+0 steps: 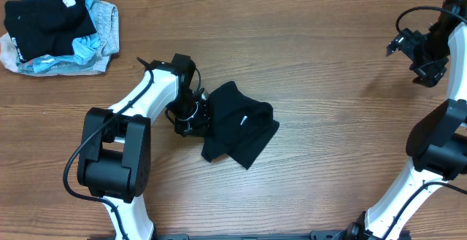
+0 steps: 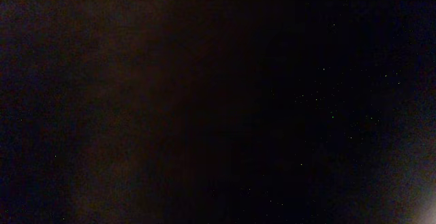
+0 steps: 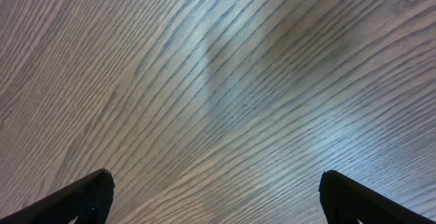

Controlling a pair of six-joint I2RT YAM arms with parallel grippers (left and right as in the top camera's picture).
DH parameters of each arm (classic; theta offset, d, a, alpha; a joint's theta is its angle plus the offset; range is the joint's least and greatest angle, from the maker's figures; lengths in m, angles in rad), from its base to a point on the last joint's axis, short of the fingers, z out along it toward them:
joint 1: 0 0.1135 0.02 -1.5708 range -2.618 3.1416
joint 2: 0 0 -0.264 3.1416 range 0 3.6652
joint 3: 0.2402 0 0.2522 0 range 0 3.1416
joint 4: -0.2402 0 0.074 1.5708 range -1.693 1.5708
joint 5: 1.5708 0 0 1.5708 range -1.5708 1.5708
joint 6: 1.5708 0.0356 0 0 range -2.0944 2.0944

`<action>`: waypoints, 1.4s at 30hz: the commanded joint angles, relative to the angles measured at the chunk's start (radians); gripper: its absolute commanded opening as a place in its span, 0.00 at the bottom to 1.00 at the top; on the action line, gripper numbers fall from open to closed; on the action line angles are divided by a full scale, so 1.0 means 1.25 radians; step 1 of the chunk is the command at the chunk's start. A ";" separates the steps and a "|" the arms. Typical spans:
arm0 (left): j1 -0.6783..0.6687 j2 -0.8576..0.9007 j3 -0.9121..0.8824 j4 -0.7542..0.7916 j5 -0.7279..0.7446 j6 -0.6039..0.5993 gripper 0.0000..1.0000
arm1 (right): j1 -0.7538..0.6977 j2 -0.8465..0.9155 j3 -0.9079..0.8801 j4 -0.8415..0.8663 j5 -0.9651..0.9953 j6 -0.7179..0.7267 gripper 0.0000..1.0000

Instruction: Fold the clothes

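Observation:
A black garment (image 1: 239,127) lies crumpled and partly folded over on the wooden table, near the middle. A small white mark shows on its top. My left gripper (image 1: 191,116) is low at the garment's left edge, its fingers hidden against the cloth. The left wrist view is almost fully dark, so the jaws do not show there. My right gripper (image 1: 425,65) hangs over bare wood at the far right, well away from the garment. In the right wrist view it (image 3: 214,183) is wide open with nothing between its fingers.
A pile of other clothes (image 1: 58,28) sits at the back left corner: a black piece with a white label on top of light blue and grey ones. Bare table (image 1: 328,87) lies between the garment and the right arm.

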 commanded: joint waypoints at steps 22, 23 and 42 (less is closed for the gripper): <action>-0.036 -0.016 0.064 0.073 0.264 0.126 0.04 | 0.002 -0.012 0.017 0.002 -0.004 0.000 1.00; -0.040 -0.016 0.056 0.085 0.269 0.126 0.04 | 0.002 -0.012 0.017 0.002 -0.004 0.000 1.00; -0.103 -0.016 0.014 0.294 0.313 0.090 0.11 | 0.002 -0.012 0.017 0.002 -0.004 0.000 1.00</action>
